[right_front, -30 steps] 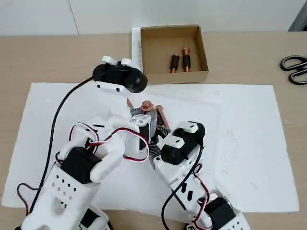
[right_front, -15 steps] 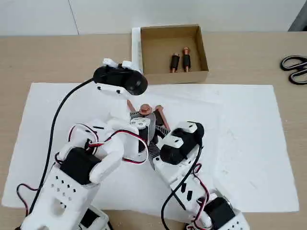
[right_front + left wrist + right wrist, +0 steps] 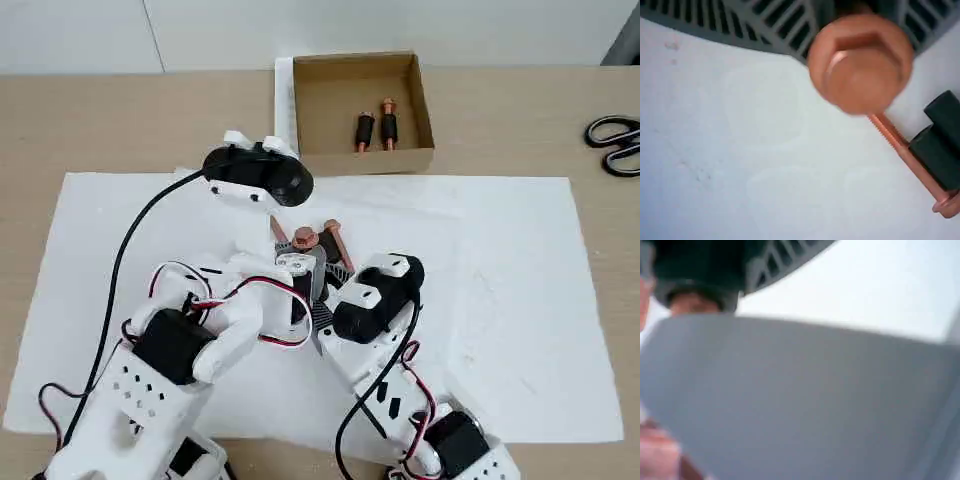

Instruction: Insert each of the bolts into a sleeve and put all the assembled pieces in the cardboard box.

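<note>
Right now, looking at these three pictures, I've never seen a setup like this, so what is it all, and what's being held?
Two small white robot arms sit side by side, each ending in a gripper. One picture looks down over the table. The other two come from cameras on the arms' wrists. On the table are a white paper sheet, a cardboard box holding two assembled pieces, and scissors. The left gripper appears to hold a copper bolt, head up. A second bolt is close beside it.

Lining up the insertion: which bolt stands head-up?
The bolt showing its hex head from above. Its neighbour slants, and the sleeved bolts in the box lie flat.
</note>
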Controlling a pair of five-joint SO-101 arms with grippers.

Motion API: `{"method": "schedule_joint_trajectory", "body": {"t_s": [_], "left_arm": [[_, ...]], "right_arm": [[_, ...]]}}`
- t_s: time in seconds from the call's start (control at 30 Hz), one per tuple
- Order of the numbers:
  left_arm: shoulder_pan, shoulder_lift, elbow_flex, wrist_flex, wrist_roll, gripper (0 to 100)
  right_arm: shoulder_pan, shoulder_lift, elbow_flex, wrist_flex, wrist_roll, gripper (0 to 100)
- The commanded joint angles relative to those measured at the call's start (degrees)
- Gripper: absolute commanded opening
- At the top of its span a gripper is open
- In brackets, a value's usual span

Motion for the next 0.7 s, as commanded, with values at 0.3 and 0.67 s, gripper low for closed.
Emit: {"method": "schedule_joint_trajectory", "body": {"t_s": [0.3,0.67], "left_arm": [[0.97,-0.88,0.31,4.75,-8.53,1],[-4.92,-0.88,-6.55,6.33,-10.29,22]], "right_arm": [[0.22,-1.10,-1.14,-1.27,-0.35,0.4],[0.31,-1.10,-1.05,-1.27,-0.35,0.4]]}}
